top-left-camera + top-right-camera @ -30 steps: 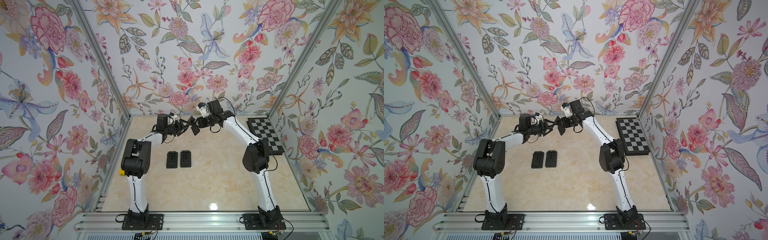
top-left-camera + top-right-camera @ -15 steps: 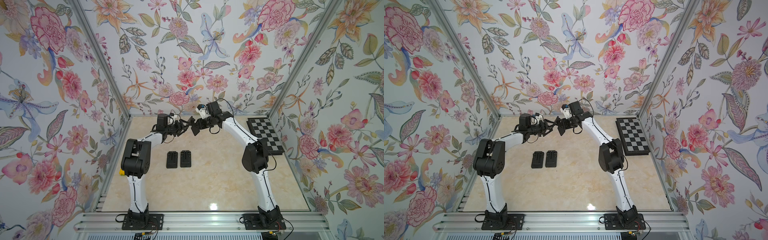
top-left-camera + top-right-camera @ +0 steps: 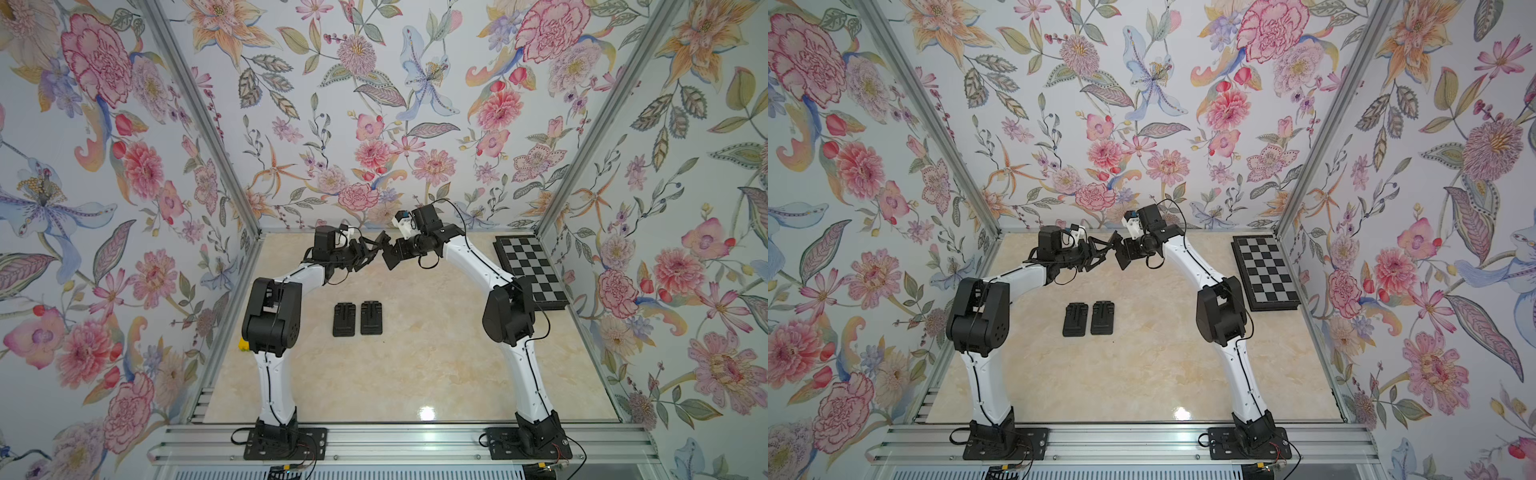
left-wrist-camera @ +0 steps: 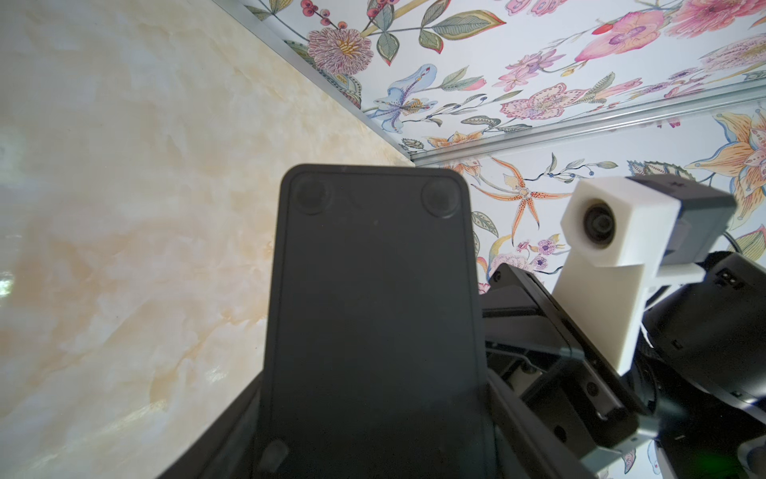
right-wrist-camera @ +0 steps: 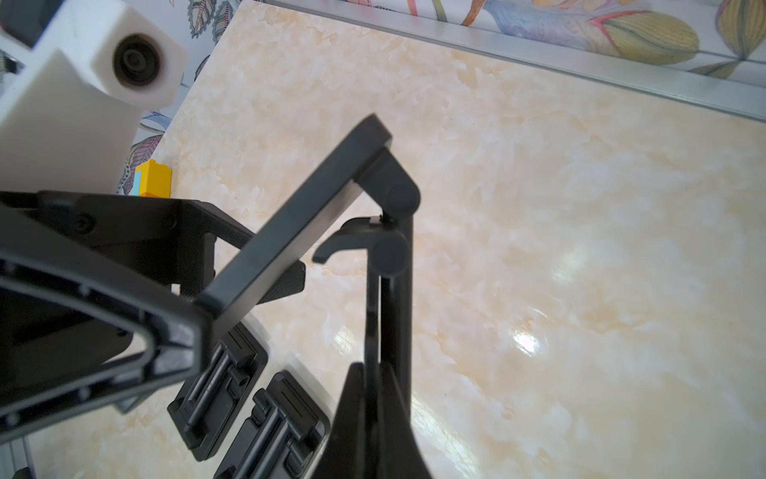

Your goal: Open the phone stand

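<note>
Phone stand (image 5: 298, 215) hangs in mid-air between the 2 sets of jaws: left jaws stand wide, grasping its base plate (image 4: 373, 311) across the width; right jaws are clenched tight on the thin hinged leaf (image 5: 396, 311). Step in hand looks like the unfolding itself, with the hinge (image 5: 400, 198) part open. Next move likely calls for the right jaws to swing the leaf further from the plate while the left jaws hold firm.

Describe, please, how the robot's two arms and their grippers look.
The left arm and right arm match: slim white links, bulky black joint housings, thin black cables running alongside. The left gripper and right gripper are black, each with a blocky white camera mount.
</note>
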Robot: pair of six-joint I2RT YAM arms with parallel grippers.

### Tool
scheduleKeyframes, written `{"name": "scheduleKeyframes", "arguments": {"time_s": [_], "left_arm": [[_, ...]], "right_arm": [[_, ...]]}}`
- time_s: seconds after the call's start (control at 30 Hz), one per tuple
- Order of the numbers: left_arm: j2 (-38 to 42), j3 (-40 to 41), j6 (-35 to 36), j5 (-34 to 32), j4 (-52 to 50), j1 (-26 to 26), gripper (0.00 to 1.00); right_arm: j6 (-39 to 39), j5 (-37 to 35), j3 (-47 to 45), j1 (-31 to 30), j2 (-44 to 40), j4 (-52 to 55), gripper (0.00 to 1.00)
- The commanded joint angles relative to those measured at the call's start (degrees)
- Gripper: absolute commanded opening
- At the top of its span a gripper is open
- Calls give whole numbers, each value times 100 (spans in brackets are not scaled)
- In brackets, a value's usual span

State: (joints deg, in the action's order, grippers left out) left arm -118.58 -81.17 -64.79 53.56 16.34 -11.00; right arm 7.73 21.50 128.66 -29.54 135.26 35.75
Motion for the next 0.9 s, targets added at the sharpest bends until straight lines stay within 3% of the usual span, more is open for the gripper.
{"name": "scheduleKeyframes", "arguments": {"time_s": [0.0,0.87], "left_arm": [[233,-312,125,156,208,-15,0],[-510,-980,230,111,170,541,0]], "right_arm": [[-90,120,12,-84,80,16,0],[-879,-260,-1200,-691,-1096,312,0]]}}
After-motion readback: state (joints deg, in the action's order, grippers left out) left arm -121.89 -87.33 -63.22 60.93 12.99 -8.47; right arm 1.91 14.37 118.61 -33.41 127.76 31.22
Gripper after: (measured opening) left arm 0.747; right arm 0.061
